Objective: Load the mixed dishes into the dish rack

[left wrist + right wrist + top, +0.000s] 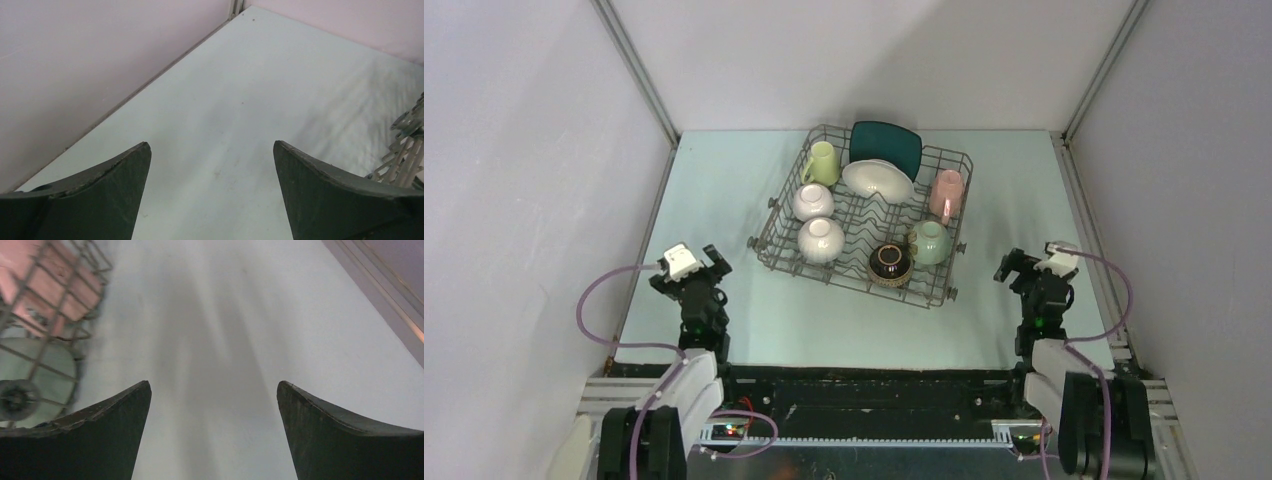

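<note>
We see a pale blue-green table (724, 310), set between plain walls (524, 200). Directly on it rests the wire dish rack (834, 270), toward the far middle, turned slightly askew to the table's edges.

A pale mint tabletop (714, 190) is boxed in by plain off-white panels: a back wall (864, 60) at its far edge, a left wall (524, 160) and a right wall (1194, 150) along its sides. Grey metal strips (637, 70) rise from its far corners. The light is soft and even.
</note>
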Tool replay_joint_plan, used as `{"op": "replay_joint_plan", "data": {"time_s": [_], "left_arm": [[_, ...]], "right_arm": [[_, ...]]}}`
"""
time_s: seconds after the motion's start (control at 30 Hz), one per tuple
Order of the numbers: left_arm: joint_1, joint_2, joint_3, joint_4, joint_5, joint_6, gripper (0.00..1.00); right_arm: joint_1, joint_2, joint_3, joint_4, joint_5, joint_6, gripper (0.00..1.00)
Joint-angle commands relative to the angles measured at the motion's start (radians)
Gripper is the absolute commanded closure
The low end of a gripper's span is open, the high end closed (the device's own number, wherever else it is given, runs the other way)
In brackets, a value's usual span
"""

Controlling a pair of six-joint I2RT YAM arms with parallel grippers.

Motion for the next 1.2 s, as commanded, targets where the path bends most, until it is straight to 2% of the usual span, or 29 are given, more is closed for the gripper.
{"op": "replay_joint_plan", "data": {"time_s": [0.0,0.13,0.17,0.23,0.27,0.3,0.33,0.37,0.4,0.47,0.6,0.87,1.17], "left_arm": [[0.042,0.065,0.053,0.058,0.090,0.002,0.01],[0.089,0.120,0.044,0.152,0.162,-0.016,0.05],[0.096,0.144,0.045,0.187,0.176,-0.015,0.05],[0.098,0.195,0.071,0.201,0.211,-0.009,0.06],[0.099,0.252,0.078,0.242,0.230,-0.013,0.06],[0.099,0.292,0.080,0.278,0.240,-0.014,0.06],[0.098,0.378,0.077,0.383,0.271,-0.010,0.06],[0.098,0.413,0.076,0.418,0.299,0.010,0.10],[0.098,0.450,0.082,0.443,0.362,0.023,0.05],[0.098,0.447,0.098,0.398,0.447,0.056,0.01],[0.094,0.461,0.163,0.290,0.448,0.067,0.00],[0.073,0.462,0.172,0.274,0.412,0.080,0.00],[0.072,0.465,0.177,0.267,0.408,0.079,0.00]], "right_arm": [[-0.012,0.132,0.056,0.376,-0.176,-0.062,0.01],[0.002,0.310,0.066,0.535,-0.096,-0.061,0.00],[0.037,0.372,0.087,0.545,-0.092,-0.101,0.00],[0.114,0.406,0.168,0.474,-0.039,-0.168,0.00],[0.145,0.403,0.194,0.360,-0.016,-0.181,0.00],[0.142,0.412,0.199,0.366,-0.019,-0.189,0.01],[0.148,0.414,0.199,0.381,-0.003,-0.180,0.00],[0.157,0.410,0.205,0.359,0.052,-0.176,0.00],[0.168,0.409,0.202,0.366,0.080,-0.179,0.00],[0.176,0.416,0.192,0.399,0.096,-0.185,0.00],[0.174,0.413,0.193,0.391,0.096,-0.183,0.00],[0.125,0.412,0.217,0.341,-0.001,-0.160,0.00],[0.122,0.413,0.218,0.338,-0.004,-0.159,0.00]]}}
